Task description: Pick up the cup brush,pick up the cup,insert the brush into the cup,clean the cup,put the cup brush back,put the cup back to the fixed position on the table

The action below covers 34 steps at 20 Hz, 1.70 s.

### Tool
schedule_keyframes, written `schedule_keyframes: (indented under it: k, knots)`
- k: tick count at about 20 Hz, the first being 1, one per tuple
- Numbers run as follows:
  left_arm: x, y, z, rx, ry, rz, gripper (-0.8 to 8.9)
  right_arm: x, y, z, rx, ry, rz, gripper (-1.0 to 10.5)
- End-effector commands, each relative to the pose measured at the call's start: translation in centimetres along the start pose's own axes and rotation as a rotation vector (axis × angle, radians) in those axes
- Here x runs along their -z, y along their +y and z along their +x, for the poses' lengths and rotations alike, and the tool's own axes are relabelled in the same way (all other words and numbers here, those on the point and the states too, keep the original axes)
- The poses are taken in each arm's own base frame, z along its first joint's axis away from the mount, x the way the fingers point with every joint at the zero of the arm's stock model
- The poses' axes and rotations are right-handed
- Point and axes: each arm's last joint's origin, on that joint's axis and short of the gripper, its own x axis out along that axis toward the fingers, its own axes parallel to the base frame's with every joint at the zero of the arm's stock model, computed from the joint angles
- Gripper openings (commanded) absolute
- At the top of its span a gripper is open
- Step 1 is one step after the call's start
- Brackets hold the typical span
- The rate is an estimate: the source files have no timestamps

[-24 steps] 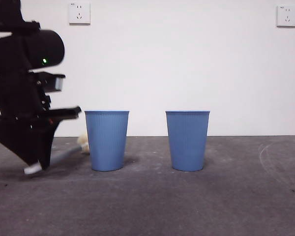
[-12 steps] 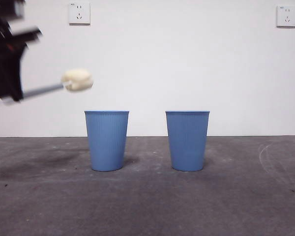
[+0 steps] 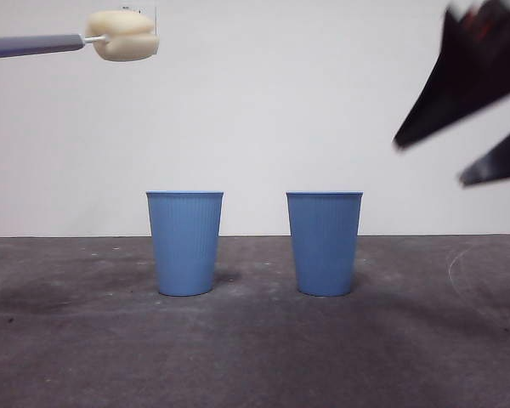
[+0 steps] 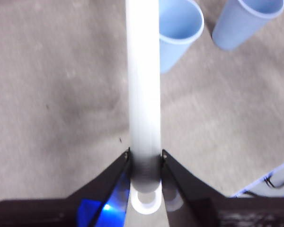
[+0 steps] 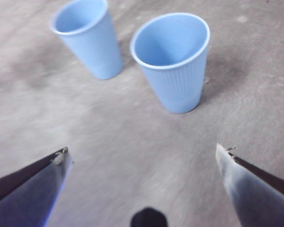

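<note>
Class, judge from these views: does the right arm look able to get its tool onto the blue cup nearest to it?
Probably yes. The right tool is wide open, facing the nearer cup, which stands upright, apart from the second cup, with bare table between.

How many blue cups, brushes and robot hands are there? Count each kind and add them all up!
Blue cups: 2, one and another, both standing on the table.
Cup brush: 1, held up high by the left hand.
Robot hands: 2, counting the open right hand.
Total: 5 things.
</note>
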Motion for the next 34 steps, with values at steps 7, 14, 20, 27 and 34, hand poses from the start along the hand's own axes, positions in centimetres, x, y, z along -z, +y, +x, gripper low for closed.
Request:
schedule_keyframes:
  k: [7, 14, 20, 27, 34]
  knots:
    - [0.3, -0.1, -0.2, 0.004, 0.009, 0.011, -0.09, 2.9, 0.9, 6.6, 0.105, -0.162, -0.038, 6.0]
    - [0.4, -0.1, -0.2, 0.004, 0.023, 0.026, -0.09, 4.1, -0.3, 11.0, 0.145, -0.205, -0.016, 6.0]
    - [0.4, -0.1, -0.2, 0.004, 0.023, 0.027, -0.09, 3.7, -1.2, 14.9, 0.147, -0.196, -0.004, 6.0]
    - [0.4, -0.1, -0.2, 0.005, 0.026, 0.027, -0.09, 3.2, -1.6, 16.6, 0.178, -0.234, -0.002, 5.1]
    - [0.4, -0.1, -0.2, 0.004, 0.027, 0.026, -0.09, 3.1, -1.8, 17.3, 0.188, -0.232, -0.001, 1.8]
